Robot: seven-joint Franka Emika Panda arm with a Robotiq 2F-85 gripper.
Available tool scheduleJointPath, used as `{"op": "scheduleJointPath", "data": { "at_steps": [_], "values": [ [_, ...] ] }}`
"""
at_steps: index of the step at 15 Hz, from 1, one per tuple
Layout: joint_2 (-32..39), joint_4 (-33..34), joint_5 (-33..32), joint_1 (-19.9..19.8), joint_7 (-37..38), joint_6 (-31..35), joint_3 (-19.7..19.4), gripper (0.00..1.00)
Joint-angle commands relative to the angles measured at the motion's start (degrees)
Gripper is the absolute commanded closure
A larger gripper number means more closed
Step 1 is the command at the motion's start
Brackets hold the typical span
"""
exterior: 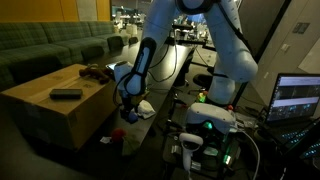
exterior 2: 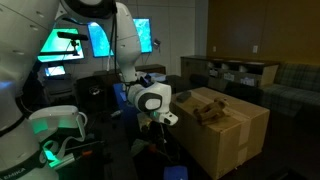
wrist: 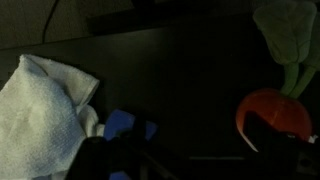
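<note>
My gripper (exterior: 128,108) hangs low beside a cardboard box (exterior: 60,112), just above the dark tabletop; in an exterior view it shows at the end of the white wrist (exterior 2: 160,120). In the wrist view the gripper (wrist: 200,165) is open, its dark fingers spread wide with only bare tabletop between them. A crumpled white towel (wrist: 45,110) lies to the left, with a small blue object (wrist: 120,124) at its edge by the left finger. A red-orange round toy (wrist: 275,115) with green leaves (wrist: 285,35) lies by the right finger. Much of the wrist view is too dark to read.
The cardboard box (exterior 2: 228,132) carries a black remote (exterior: 66,94) and a brown item (exterior: 97,71). A green sofa (exterior: 50,45) stands behind it. The robot base glows green (exterior: 210,125). A laptop (exterior: 297,97) and cables crowd the side opposite the box.
</note>
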Motion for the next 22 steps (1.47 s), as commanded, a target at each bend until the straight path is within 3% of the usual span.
{"op": "scheduleJointPath", "data": {
  "at_steps": [1,9,15,22],
  "values": [
    [4.0,3.8,1.2,-3.6,-3.9,1.0,1.1,0.0],
    [10.4,7.4,1.4,-8.6,-8.9,4.2,2.0,0.0],
    [12.7,6.9,1.0,-9.4,-11.1,9.6,3.3,0.0],
    [11.7,6.7,-0.2,-10.0,-13.7,12.2,1.2,0.0]
  ]
}}
